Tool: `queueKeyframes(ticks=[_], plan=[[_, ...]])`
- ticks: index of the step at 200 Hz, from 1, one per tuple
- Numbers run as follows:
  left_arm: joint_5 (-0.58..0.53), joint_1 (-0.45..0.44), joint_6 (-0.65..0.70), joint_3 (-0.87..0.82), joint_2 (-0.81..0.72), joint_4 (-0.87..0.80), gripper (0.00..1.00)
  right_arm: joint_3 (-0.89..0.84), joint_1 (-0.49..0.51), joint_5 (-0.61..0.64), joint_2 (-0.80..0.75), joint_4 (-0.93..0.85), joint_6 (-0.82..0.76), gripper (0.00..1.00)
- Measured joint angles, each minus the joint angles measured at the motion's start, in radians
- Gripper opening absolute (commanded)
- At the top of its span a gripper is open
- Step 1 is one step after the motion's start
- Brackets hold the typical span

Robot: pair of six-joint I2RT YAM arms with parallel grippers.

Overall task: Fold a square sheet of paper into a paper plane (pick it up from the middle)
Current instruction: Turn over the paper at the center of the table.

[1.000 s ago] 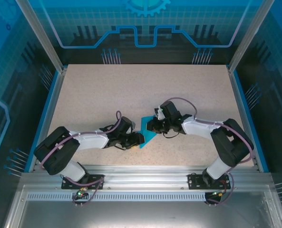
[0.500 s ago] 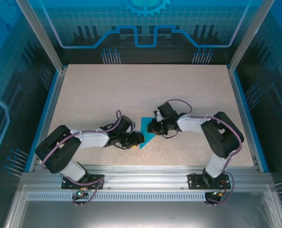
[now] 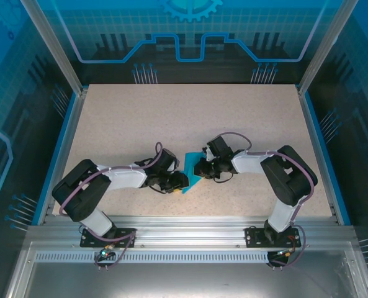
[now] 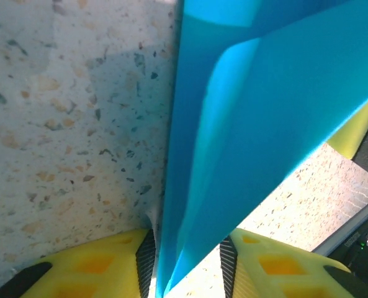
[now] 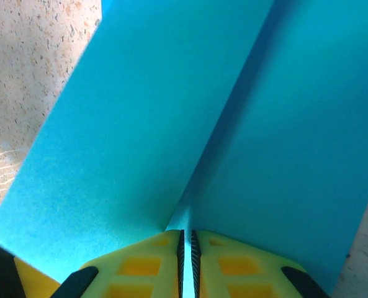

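Under the folded paper (image 3: 192, 180), speckled tabletop (image 3: 171, 118).

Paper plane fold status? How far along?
Done: the square sheet of paper is gripped and carries at least one crease, its layers meeting at an angle in the right wrist view.
In hand: the right gripper is shut on it at the crease. The left gripper straddles a folded edge, grip unclear.
Left: no finished dart shape is visible, so more folding probably remains.

The top camera looked down from above the near edge over the whole table (image 3: 171, 118). The wrist cameras faced each other, tight on the paper (image 3: 192, 180), which all views shared.
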Motion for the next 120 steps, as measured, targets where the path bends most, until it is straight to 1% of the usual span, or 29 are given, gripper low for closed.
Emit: queueKeyframes(ticks=[33, 56, 106, 120], plan=[[0.003, -0.018, 0.011, 0.011, 0.019, 0.023, 0.27, -0.005, 0.000, -0.003, 0.000, 0.013, 0.000, 0.14], [0.008, -0.034, 0.019, 0.014, 0.021, 0.045, 0.25, -0.008, 0.000, -0.003, 0.000, 0.017, 0.001, 0.14], [0.003, -0.035, 0.021, 0.021, 0.021, 0.044, 0.16, -0.011, 0.000, -0.004, 0.000, 0.024, 0.004, 0.15], [-0.006, -0.035, 0.021, 0.021, 0.019, 0.036, 0.16, -0.011, 0.000, -0.005, -0.001, 0.024, 0.004, 0.16]])
